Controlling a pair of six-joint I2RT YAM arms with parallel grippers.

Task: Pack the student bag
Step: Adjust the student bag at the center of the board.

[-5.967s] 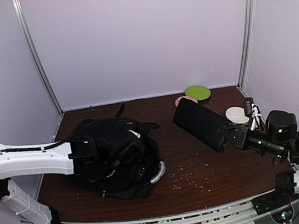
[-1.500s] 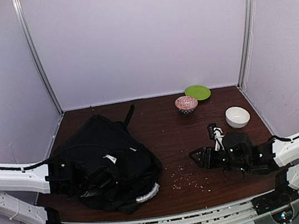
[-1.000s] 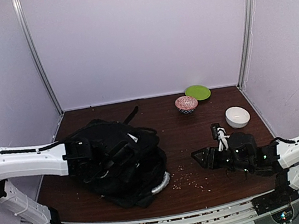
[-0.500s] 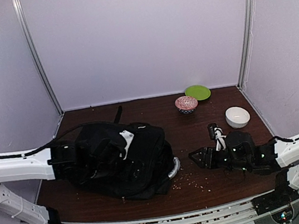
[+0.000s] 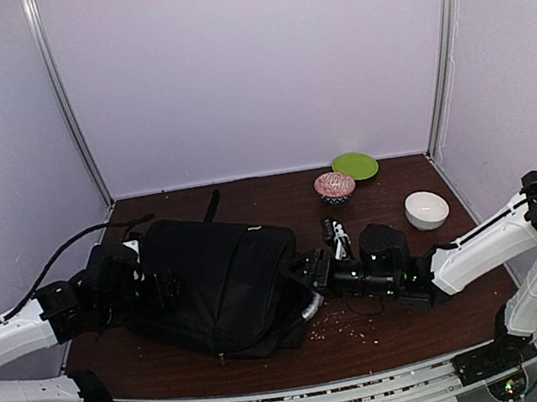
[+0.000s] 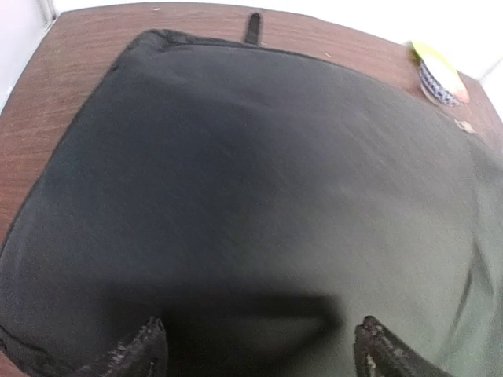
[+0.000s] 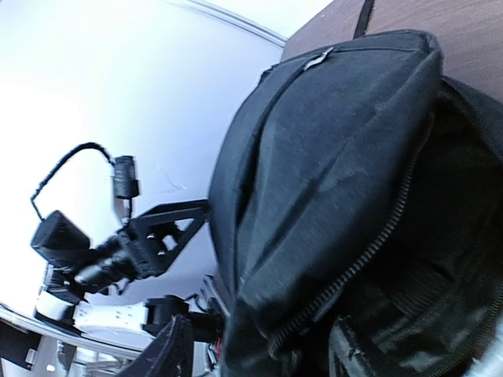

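Left end effector: released. Its two fingers are standing wide apart and hanging just over the left end of the large black soft fabric student bag. In the left wrist view only the bag's smooth top panel is showing between them.

Right end effector: reaching in low from the right and sitting against the bag's right end, just beside the one silvery-grey handle. In the right wrist view its two fingers are standing apart, with the bag's unzipped mouth and one line of zip teeth running between them. Everything there is black on black, so I cannot tell whether they are clamping anything or are merely parted.

Bag count: one. It is lying flat on the dark brown wooden bench, left of centre, lengthwise left to right, between the two end effectors. One black strap is trailing off its far edge onto the wood.

Dish count: three, all sitting toward the far right of the bench, clear of the bag.
- one flat green round plate at the back
- one pink patterned bowl just in front of it
- one white bowl nearer the right edge

Pale crumbs are lying scattered on the near side of the bench, too small to count.
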